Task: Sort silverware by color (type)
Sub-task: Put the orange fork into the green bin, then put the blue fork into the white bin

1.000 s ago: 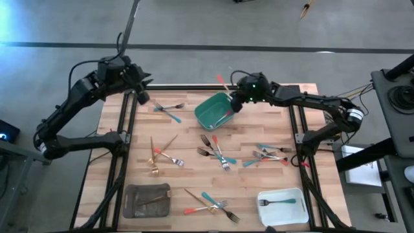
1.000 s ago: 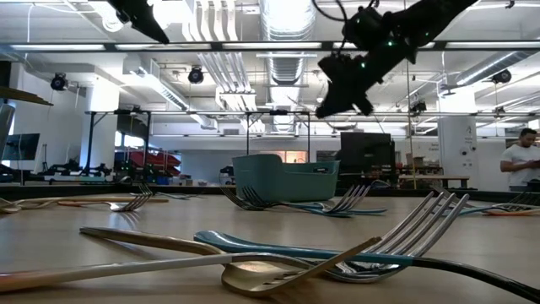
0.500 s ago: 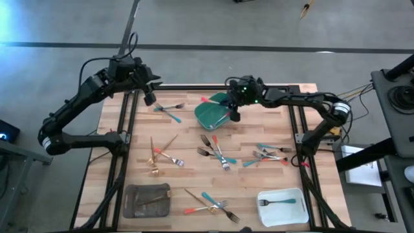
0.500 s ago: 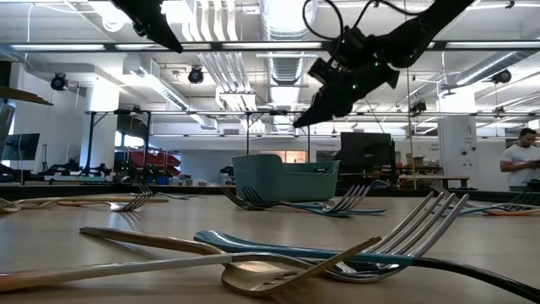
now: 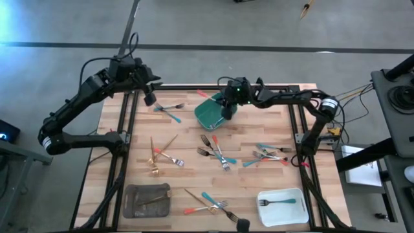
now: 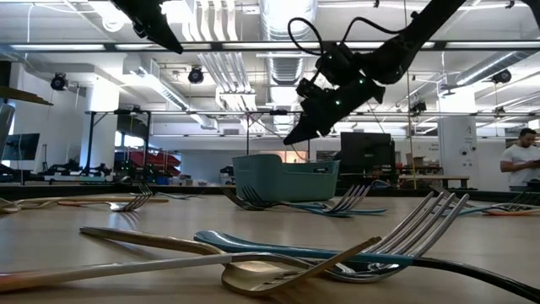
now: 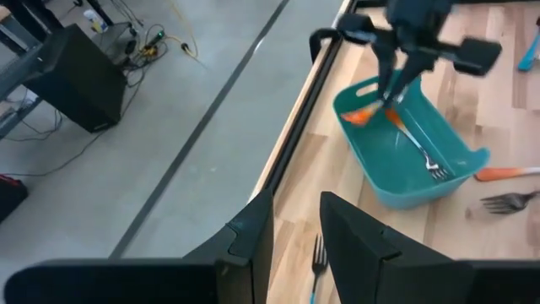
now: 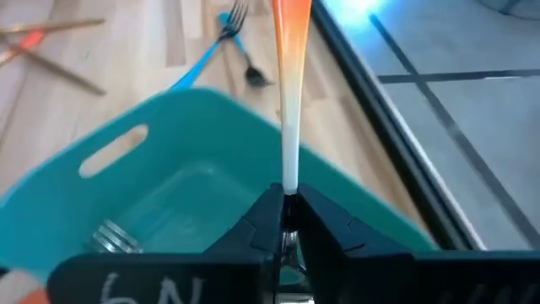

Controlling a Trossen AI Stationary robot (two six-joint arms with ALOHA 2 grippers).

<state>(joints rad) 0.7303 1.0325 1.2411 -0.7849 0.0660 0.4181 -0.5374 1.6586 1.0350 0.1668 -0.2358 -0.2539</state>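
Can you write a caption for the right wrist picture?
Right hand holds an orange-handled fork over the teal tray.

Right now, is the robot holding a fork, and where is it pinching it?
Yes. The right gripper pinches an orange-handled utensil near its silver neck, over the green tray.

Two black jointed arms are seen, looped with black cables (a green light glows on the right hand [image 5: 224, 110]).

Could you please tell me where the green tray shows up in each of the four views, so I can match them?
High view: green tray, upper middle of the table.
Low view: centre, far across the table.
Left wrist view: upper right.
Right wrist view: fills the middle.
Shared landmark: the right pincer over it, gripping an orange-handled fork.
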